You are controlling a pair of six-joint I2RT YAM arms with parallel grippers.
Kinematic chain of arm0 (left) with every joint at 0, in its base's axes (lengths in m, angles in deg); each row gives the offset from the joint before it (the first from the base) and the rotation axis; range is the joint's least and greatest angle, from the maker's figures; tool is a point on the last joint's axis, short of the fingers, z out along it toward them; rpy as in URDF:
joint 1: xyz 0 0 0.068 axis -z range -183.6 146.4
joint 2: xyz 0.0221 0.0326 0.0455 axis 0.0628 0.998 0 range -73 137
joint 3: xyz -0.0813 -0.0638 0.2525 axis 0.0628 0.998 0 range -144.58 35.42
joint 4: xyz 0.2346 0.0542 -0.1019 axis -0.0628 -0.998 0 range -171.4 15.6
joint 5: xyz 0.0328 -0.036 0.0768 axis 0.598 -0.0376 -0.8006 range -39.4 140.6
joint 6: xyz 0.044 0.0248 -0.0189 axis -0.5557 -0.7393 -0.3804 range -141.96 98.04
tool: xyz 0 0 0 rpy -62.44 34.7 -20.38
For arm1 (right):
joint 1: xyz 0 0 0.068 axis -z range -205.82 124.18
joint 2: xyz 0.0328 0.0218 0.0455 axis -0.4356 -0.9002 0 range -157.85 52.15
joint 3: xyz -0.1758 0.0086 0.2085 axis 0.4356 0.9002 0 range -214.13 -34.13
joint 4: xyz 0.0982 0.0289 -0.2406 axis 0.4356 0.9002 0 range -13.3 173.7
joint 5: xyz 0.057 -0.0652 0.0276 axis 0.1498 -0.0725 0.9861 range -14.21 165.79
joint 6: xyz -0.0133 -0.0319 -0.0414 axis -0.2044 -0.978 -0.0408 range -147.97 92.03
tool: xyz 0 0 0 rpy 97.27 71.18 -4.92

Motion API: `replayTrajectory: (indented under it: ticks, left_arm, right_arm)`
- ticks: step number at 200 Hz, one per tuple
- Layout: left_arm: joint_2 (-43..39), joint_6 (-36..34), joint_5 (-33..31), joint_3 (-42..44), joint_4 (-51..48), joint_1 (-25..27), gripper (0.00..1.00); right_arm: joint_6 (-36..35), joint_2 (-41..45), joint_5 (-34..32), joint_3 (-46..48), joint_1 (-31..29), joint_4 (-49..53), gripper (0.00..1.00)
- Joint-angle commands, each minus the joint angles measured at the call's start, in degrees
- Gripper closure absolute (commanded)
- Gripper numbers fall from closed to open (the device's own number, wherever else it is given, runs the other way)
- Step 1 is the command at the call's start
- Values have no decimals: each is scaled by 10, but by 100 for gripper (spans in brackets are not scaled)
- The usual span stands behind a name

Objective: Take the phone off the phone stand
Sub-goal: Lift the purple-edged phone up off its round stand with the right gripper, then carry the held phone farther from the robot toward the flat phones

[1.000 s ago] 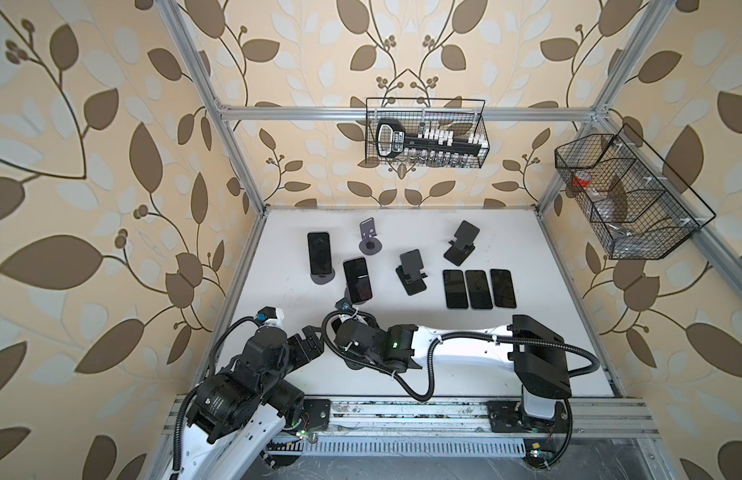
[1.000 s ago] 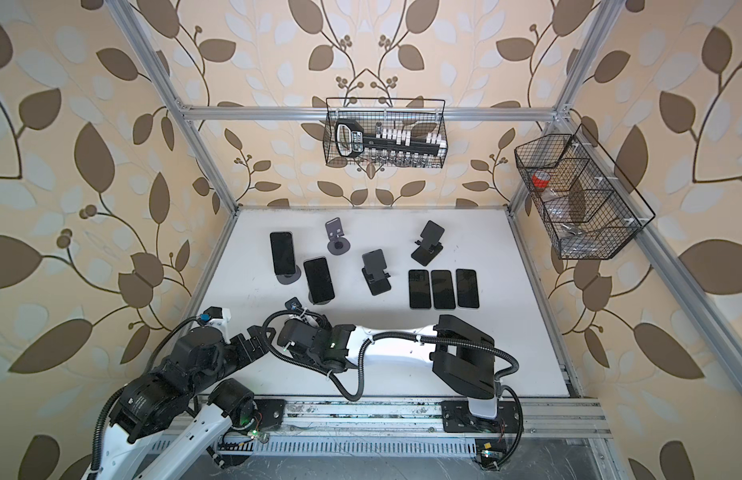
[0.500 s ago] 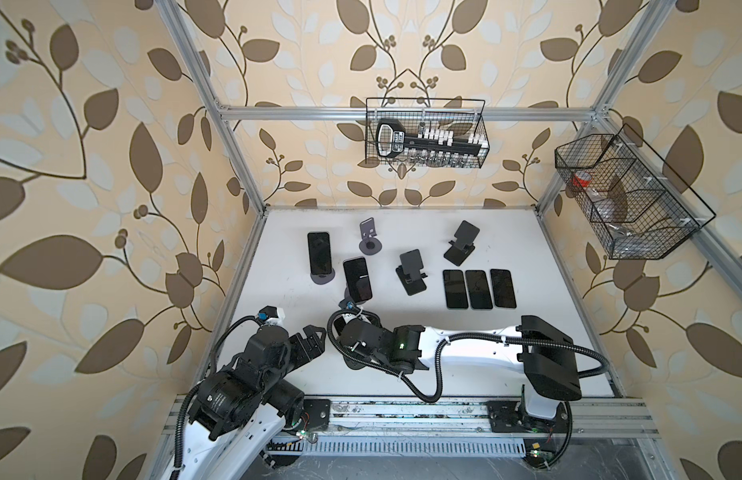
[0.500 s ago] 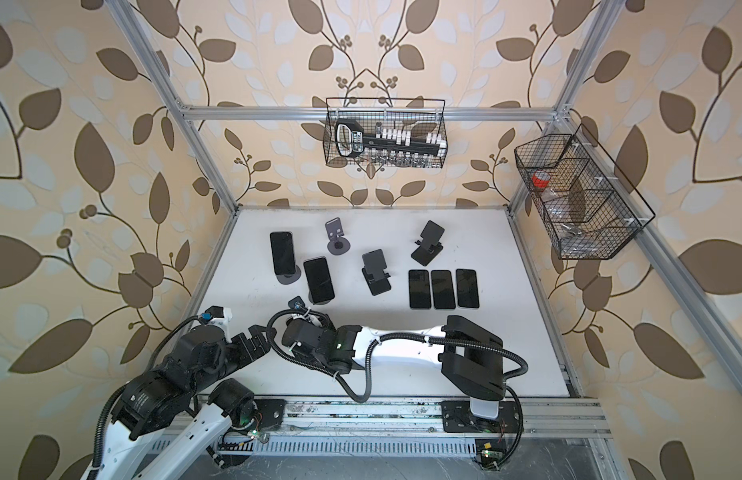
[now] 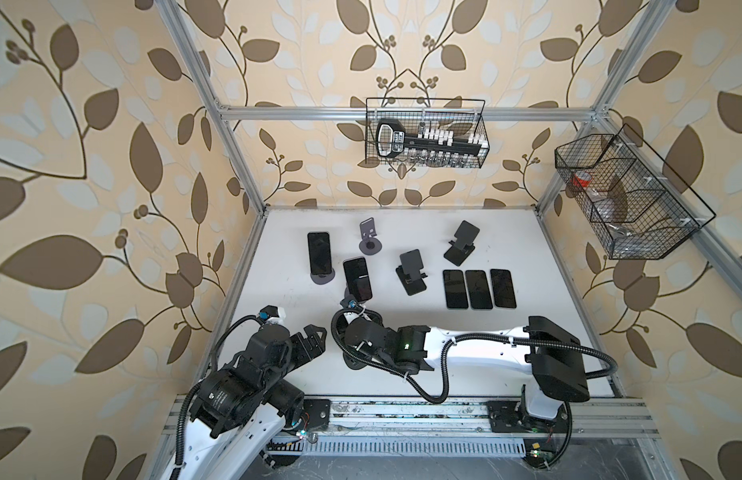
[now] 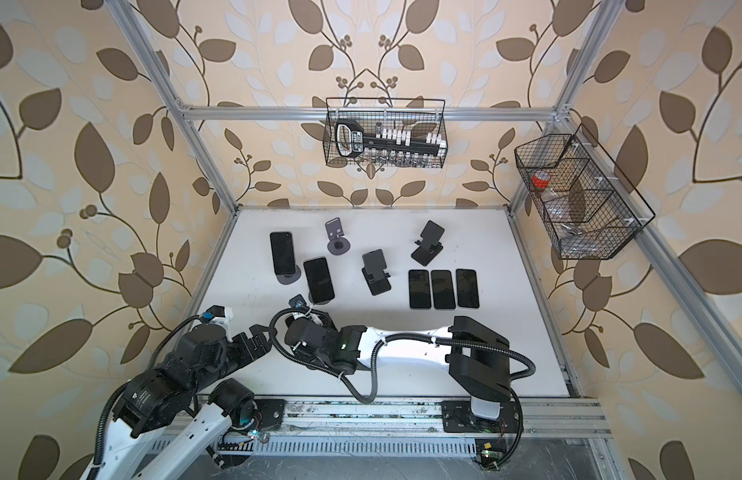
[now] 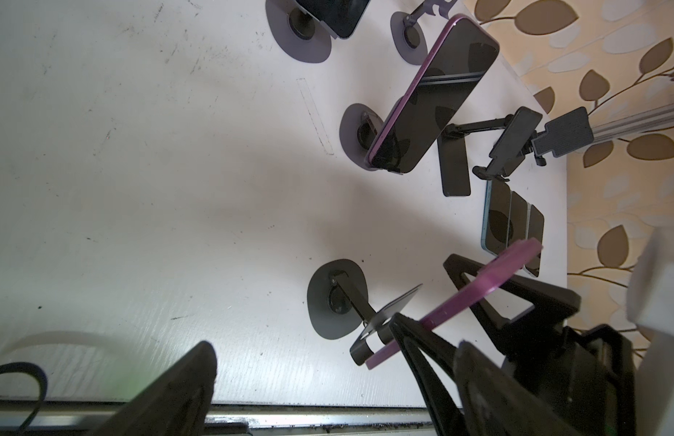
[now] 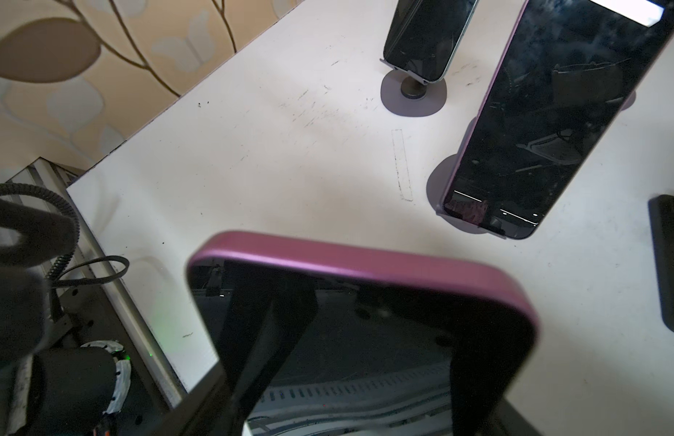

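A purple-edged phone with a dark screen is clamped between the fingers of my right gripper, which is shut on it near the table's front left. In the left wrist view the phone slants up from the hooked lip of a grey round-based phone stand. Whether its lower end touches the lip I cannot tell. In both top views the wrist hides phone and jaws; only the stand's base peeks out. My left gripper hangs open and empty just left of them.
Further back, two phones lean on round stands. Three empty stands and three phones lying flat fill the middle and right. Wire baskets hang on the walls.
The right arm's elbow has drifted slightly to the right while its gripper keeps hold of the phone. The left arm has not moved.
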Motion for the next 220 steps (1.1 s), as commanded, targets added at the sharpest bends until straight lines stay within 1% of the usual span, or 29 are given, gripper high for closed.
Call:
replayTrajectory:
  ticks: [1,187,220]
  left_arm:
    - [12,-2,-7,2,0,-3,2]
    - [26,-4,-5,1,0,-2,2]
    - [28,-4,-13,1,1,-2,1]
  right_arm:
    - [-5,27,3,8,2,-21,33]
    - [-19,51,6,35,2,-47,33]
    - [-28,58,7,44,3,-59,33]
